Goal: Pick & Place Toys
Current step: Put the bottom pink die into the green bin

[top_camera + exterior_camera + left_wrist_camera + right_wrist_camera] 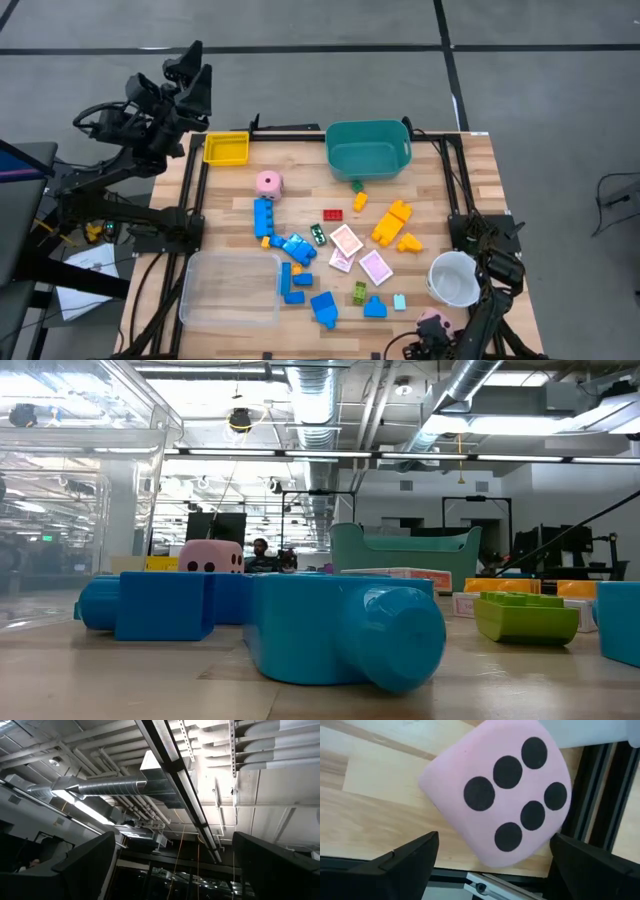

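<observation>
The right gripper [492,870] hangs over the near right corner of the wooden table [470,190], fingers spread wide and holding nothing. Straight below it, between the two dark fingers [405,862] in the right wrist view, lies a pink foam die [495,795], its six-dot face turned up toward the camera, tilted a little against the table's black edge rail. From above, that die [432,322] shows at the table's near edge, just beside the white cup [455,278].

A bit farther in, the toys are scattered over the middle of the table: blue blocks [295,255] in a loose cluster near the clear tray [230,290], a small green block [360,292], and three pink-white cards [352,250] lying flat, partly overlapping. Orange-yellow blocks [393,225] sit to the right of the cards, a red block [332,214] just beyond them.

Farther still, a second pink die [268,183] rests near the yellow tray [226,149], and the teal tub [368,148] stands at the far edge.

The left gripper [190,85] is parked off the table's far left corner, raised and pointing at the ceiling, fingers [85,865] spread open and empty.
</observation>
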### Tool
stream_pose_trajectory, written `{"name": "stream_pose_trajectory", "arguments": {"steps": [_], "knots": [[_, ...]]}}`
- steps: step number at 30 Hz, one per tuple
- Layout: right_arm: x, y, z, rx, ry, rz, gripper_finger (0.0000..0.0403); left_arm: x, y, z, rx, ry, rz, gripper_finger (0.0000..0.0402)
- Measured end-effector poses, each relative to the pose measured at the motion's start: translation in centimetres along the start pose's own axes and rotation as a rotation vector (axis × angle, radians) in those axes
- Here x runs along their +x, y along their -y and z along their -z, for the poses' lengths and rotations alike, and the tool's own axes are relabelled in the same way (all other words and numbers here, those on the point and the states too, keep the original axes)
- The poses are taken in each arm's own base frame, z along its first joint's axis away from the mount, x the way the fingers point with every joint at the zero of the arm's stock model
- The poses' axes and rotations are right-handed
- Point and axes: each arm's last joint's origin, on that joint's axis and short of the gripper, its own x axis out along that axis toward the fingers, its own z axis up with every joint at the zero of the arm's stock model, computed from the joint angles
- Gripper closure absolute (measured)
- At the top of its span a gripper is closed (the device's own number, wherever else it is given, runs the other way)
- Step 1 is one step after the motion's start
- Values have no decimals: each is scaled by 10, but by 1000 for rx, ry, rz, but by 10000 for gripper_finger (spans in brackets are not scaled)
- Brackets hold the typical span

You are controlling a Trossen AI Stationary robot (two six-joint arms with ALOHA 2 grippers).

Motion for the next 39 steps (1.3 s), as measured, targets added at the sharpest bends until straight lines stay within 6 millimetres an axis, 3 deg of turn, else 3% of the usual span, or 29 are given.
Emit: {"name": "stream_pose_trajectory", "arguments": {"steps": [11, 22, 31, 35, 39], "knots": [[-3, -31, -16, 16, 15, -190, 30, 0, 0, 0, 0, 0, 0, 5], [-9, -64, -51, -40, 16, -265, 30, -1, 0, -3, -2, 10, 0, 5], [-47, -72, -90, -51, 52, -280, 30, -5, -5, -15, 9, 44, -18, 5], [-70, -69, -101, 6, 59, -331, 30, -7, -7, -21, 12, 59, -26, 5], [-80, -69, -112, 108, 18, -354, 30, -8, -7, -24, 14, 65, -26, 5]]}}
